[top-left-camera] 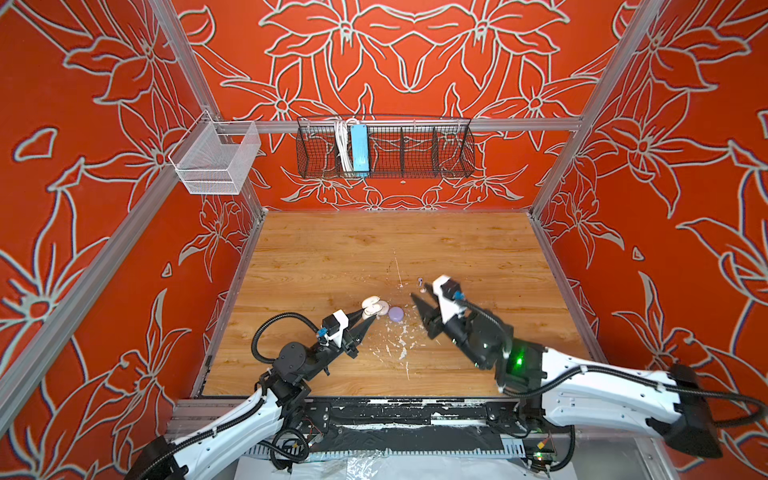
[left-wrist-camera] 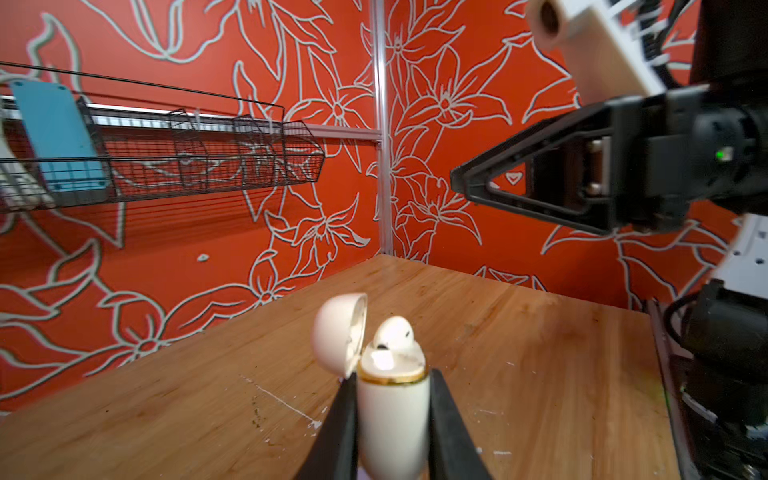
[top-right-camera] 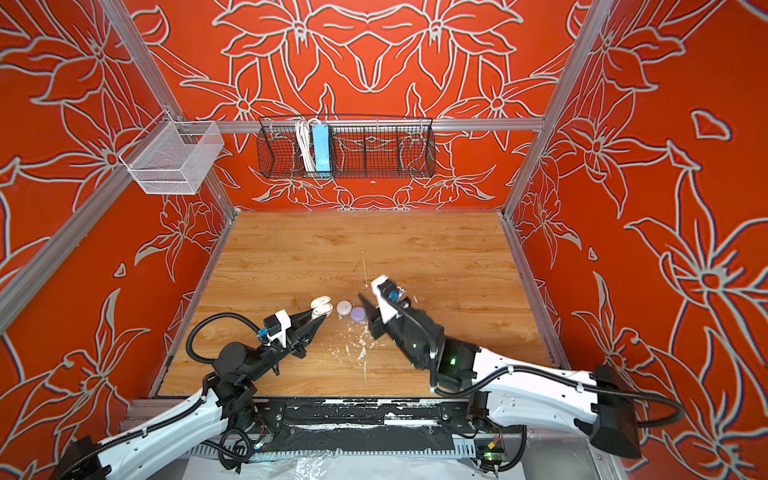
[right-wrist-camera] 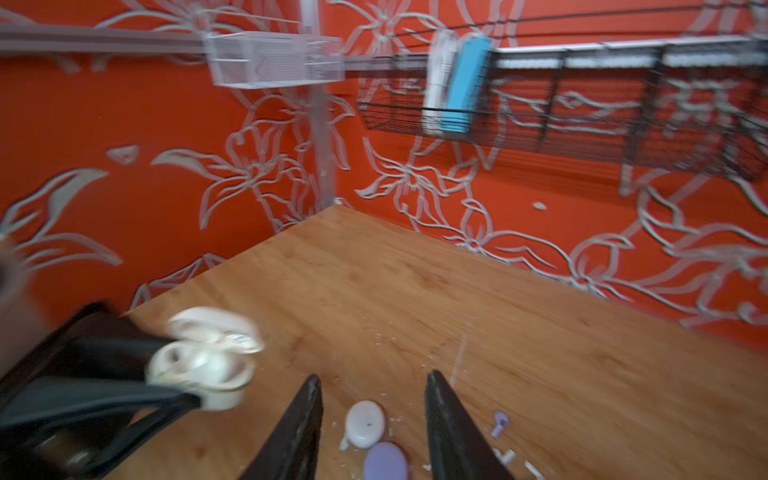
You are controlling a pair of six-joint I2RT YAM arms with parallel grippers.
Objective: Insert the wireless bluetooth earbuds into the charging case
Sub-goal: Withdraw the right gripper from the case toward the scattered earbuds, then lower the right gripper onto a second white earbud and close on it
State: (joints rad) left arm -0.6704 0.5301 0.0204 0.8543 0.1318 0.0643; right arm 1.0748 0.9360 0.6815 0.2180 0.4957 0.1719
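Cream case (left-wrist-camera: 392, 415) is pinched at its sides between the two fingers of your left tool (left-wrist-camera: 392, 374). It stands upright in the grip. Whether its bottom touches the counter (top-left-camera: 332, 249) does not show. Its lid (left-wrist-camera: 338, 332) is swung open to one side. One white bud (left-wrist-camera: 395, 330) sits in the case, with its round head above the gold rim.

Your right tool (right-wrist-camera: 372, 376) has its fingers spread, with nothing between them. It hangs over the middle of the counter, near the cream case but apart from it. Below it, on the wood, lie a closed white case (right-wrist-camera: 365, 424) and a closed lavender case (right-wrist-camera: 385, 461), just beside each other. In both top views these two lie between your two tools, the white one nearer to the cream case.

One lavender bud (right-wrist-camera: 500, 423) lies loose on the counter, near the outer side of one right finger and apart from all three cases. White paint flecks (top-left-camera: 401, 340) are scattered on the wood near the front. The right wrist view is blurred, so smaller pieces there cannot be told.
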